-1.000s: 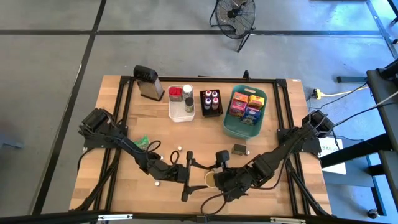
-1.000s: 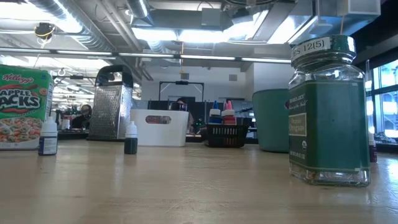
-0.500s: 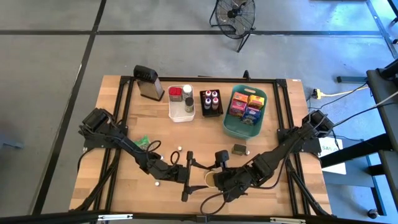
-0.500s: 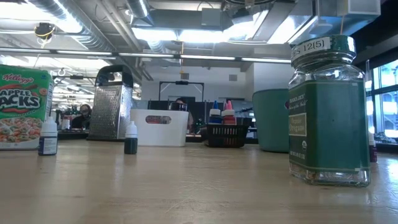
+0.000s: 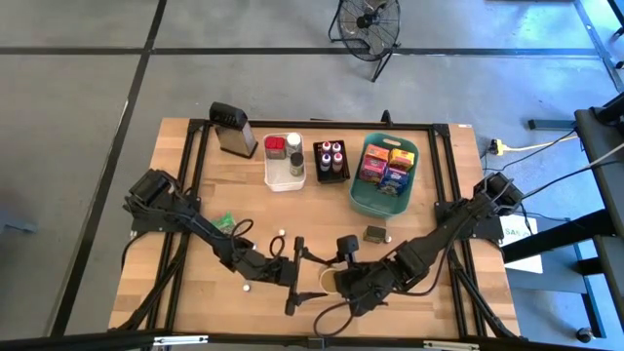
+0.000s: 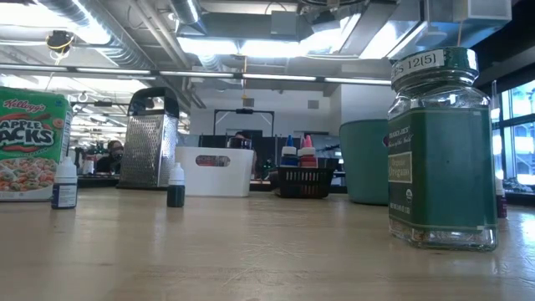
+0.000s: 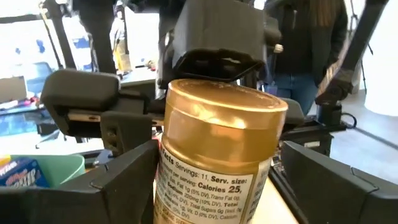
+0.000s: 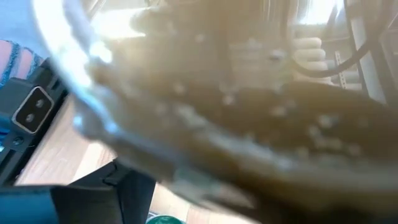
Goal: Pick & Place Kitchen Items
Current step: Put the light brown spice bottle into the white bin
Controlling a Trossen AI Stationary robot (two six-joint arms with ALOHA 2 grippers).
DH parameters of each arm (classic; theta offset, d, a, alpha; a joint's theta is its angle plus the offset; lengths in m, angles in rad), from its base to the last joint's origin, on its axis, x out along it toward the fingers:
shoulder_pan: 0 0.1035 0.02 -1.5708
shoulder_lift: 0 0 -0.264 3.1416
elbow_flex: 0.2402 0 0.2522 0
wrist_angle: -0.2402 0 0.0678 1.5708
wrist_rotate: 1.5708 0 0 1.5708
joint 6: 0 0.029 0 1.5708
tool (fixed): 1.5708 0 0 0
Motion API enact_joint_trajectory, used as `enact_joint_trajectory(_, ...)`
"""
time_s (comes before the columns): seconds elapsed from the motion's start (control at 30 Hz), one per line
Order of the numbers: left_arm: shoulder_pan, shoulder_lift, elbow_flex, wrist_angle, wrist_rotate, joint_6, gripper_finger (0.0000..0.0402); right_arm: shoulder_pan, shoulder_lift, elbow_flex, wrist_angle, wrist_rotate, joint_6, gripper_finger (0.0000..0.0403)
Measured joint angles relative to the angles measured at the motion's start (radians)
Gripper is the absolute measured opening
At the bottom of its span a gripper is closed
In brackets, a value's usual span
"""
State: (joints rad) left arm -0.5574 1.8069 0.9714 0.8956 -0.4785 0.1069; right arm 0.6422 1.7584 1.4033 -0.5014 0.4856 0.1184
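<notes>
Near the table's front edge, I am keeping my right gripper (image 5: 336, 282) closed around the gold-lidded round jar (image 7: 217, 149), upright, while my left gripper (image 5: 283, 274), fingers spread wide either side of it, is facing it just beside

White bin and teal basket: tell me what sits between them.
The black tray stands between the white bin and the teal basket, holding small capped bottles. The high view shows it plainly, and the low view agrees.
</notes>
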Motion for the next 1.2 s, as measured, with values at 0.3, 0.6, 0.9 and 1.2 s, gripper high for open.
enact_joint_trajectory(0.3, 0.029, 0.001, 0.000, 0.008, 0.029, -0.026, 0.0341, 0.000, 0.000, 0.000, 0.000, 0.004, -0.003, 0.0277)
enact_joint_trajectory(0.6, 0.045, 0.001, 0.000, 0.011, 0.044, -0.041, 0.0341, 0.000, 0.000, 0.000, 0.000, 0.004, -0.003, 0.0277)
enact_joint_trajectory(0.9, 0.052, 0.001, 0.000, 0.013, 0.067, -0.041, 0.0338, 0.000, 0.000, 0.000, 0.007, 0.000, -0.007, 0.0277)
enact_joint_trajectory(1.2, 0.069, 0.001, -0.002, 0.013, 0.114, -0.041, 0.0332, -0.007, 0.000, 0.000, 0.008, -0.018, -0.007, 0.0277)
